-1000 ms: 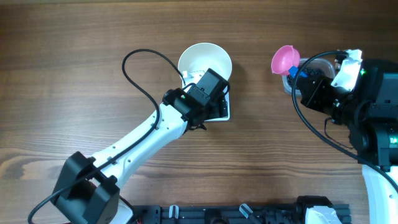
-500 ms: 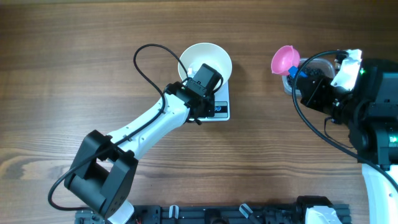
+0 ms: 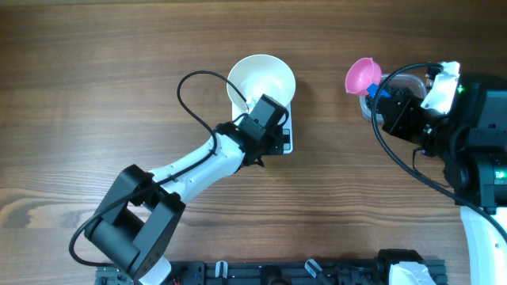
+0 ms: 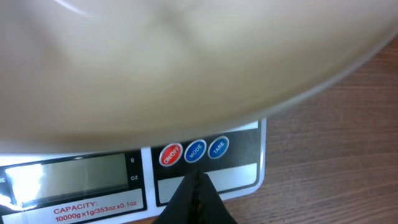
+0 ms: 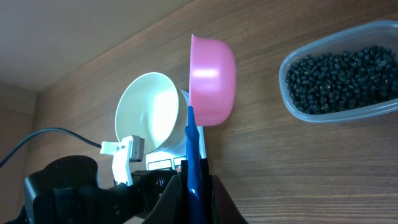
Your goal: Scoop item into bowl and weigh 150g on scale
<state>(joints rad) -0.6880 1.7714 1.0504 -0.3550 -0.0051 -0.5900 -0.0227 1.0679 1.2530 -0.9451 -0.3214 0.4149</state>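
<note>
The task looks to be in its early part, by the pictures. The bowl already stands on the scale, covering the scale's 12 o'clock end, and its white inside is bare, so no beans have gone in.

The left tool has its fingers pressed together on nothing. In the left wrist view its tip points at the button row on the scale's front edge, just short of the MODE button. This is probably a step to switch on or zero the scale. Whether the tip touches the scale's face cannot be told. No digits can be read on the display.

The right tool is clamped on the blue handle of the pink scoop. It holds the scoop above the table, well apart from the bowl at the bowl's 3 o'clock. No beans show in the scoop in the overhead view.

The item — the black beans — all lies in the clear tub, at the scoop's 3 o'clock in the right wrist view.

What is left is nearly everything: scooping, tipping into the bowl, and watching the reading up to the target.

Counted:
- one bowl
- one scale with one display
- three round buttons — one red and two blue
- one scoop
- one tub
- a heap of beans too many to count
- two arms
</note>
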